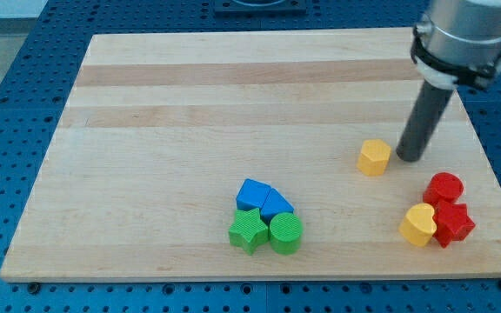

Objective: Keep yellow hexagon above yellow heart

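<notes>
We work here with no pincer at all, so there is nothing to spread or press together: the arm ends in a dark rod, and my tip (408, 157) rests on the worktop (190, 122) just beside the yellow hexagon (374, 157), on its right in the view; whether the two touch cannot be told. The yellow heart (418, 224) lies lower and further right, against the red star (453, 224), with the red cylinder (444, 188) just above them. The hexagon sits higher than the heart but left of it. We judge that a push from this side would drive it further left, not over the heart; a careless sweep downward could strike the red cylinder and shift the heart. The blue and green cluster (265, 218) lies well apart.
</notes>
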You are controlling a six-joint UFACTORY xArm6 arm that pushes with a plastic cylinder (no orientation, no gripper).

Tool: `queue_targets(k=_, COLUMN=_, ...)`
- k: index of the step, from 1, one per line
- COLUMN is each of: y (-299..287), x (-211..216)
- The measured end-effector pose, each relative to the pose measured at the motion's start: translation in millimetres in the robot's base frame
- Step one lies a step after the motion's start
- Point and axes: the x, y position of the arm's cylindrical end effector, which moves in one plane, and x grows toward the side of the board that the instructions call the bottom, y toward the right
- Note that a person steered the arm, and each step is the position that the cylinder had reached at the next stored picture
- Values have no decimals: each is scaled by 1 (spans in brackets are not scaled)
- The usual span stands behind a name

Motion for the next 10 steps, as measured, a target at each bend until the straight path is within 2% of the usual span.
queue_targets(k=1, y=4, x=11)
queue_targets(k=3, y=-21, x=-45)
queue_targets(k=4, y=-52, x=-42)
queue_targets(k=6, y=-50, x=22)
queue_targets(k=7, y=-50, x=18)
queue_targets(k=8, y=-87, x=8)
queue_targets(k=9, y=-124, x=21)
queue_targets(k=10, y=-120, x=46)
